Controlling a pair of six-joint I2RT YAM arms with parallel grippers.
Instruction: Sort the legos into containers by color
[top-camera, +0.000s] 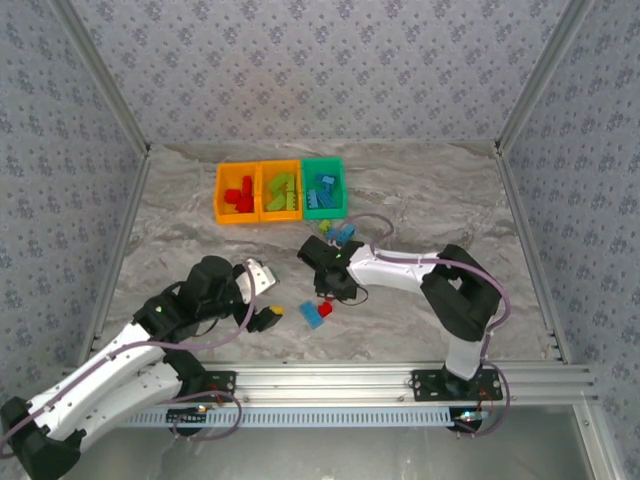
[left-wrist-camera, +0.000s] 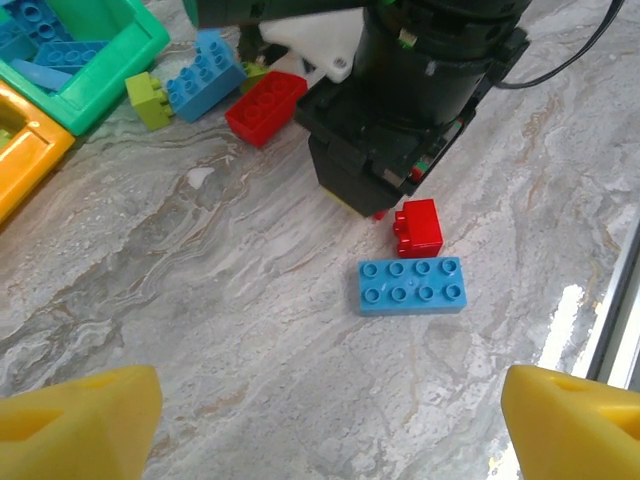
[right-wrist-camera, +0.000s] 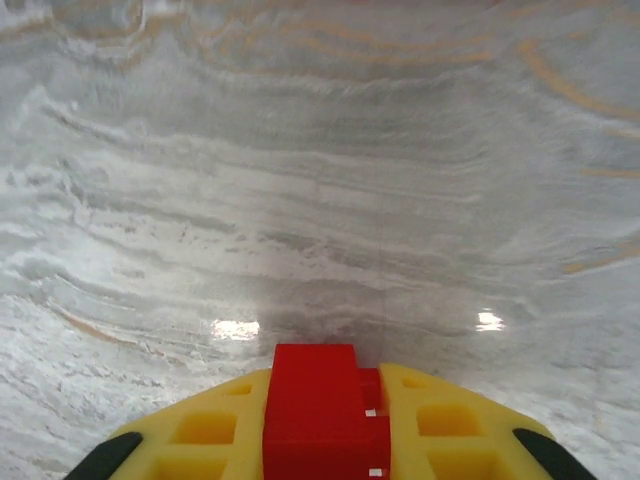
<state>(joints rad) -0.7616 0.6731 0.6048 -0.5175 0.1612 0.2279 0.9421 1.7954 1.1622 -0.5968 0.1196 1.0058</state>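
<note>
Two yellow fingers (right-wrist-camera: 440, 435) of the right gripper (right-wrist-camera: 325, 400) pinch a red brick (right-wrist-camera: 315, 420) between them, over the marbled table (right-wrist-camera: 320, 150). The left gripper (left-wrist-camera: 325, 415) has its fingers (left-wrist-camera: 90, 420) spread wide apart above bare table. Ahead of them a blue brick (left-wrist-camera: 412, 285) lies flat. A small red brick (left-wrist-camera: 418, 228) sits just beyond it at the foot of the right gripper; whether this is the pinched one I cannot tell. Farther ahead and to their left, several loose bricks (left-wrist-camera: 205, 75) lie beside the green bin (left-wrist-camera: 110, 85). Two orange bins (top-camera: 219, 195) stand in a row with it, well beyond both grippers' fingers.
</note>
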